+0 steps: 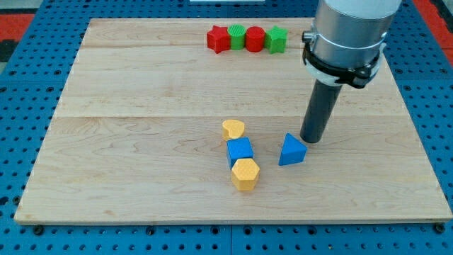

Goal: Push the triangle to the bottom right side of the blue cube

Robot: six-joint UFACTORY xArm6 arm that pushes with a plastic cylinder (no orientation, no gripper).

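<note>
Blue triangle (291, 150) seen right of centre, well apart to the right of the blue cube (239, 149), my tip (310, 140) set just at its upper right, no gripper fitted, cube flanked by yellow heart (233, 129) above, yellow hexagon (245, 174) below, 4 red and green blocks (247, 38) lined along the top of the wooden board (141, 142)
</note>
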